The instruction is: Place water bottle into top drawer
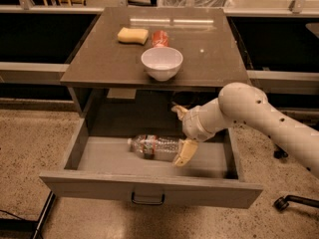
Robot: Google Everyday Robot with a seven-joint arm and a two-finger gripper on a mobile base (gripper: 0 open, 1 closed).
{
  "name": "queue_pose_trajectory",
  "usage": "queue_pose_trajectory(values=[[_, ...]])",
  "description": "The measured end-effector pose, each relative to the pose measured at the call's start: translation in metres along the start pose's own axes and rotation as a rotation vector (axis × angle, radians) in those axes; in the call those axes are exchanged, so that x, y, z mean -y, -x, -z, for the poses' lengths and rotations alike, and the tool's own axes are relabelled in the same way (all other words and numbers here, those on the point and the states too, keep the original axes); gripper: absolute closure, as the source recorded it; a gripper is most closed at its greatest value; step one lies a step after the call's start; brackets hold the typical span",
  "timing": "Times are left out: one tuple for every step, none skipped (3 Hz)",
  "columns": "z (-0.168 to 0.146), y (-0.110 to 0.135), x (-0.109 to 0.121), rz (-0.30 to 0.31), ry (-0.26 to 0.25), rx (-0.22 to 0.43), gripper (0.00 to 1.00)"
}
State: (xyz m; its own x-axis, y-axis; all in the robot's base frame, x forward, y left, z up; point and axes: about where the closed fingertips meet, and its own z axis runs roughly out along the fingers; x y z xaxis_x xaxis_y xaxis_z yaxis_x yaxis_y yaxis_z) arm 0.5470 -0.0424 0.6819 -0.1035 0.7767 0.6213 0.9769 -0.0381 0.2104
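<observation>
Water bottle (154,146) lies flat on the floor of the open top drawer (94,185), long axis running side to side, cap toward the camera-left wall. Its base end sits just at the claw (182,131), whose fingers are spread wide and clamped on nothing. You've got open room toward the drawer front, but mind the counter (99,66) edge close above the wrist and the nearby right drawer wall.
</observation>
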Motion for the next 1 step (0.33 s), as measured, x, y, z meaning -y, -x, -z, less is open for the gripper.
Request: queue_pose_trajectory(values=[[0.0409, -0.0017, -0.003, -0.014, 0.051, -0.068, 0.0]])
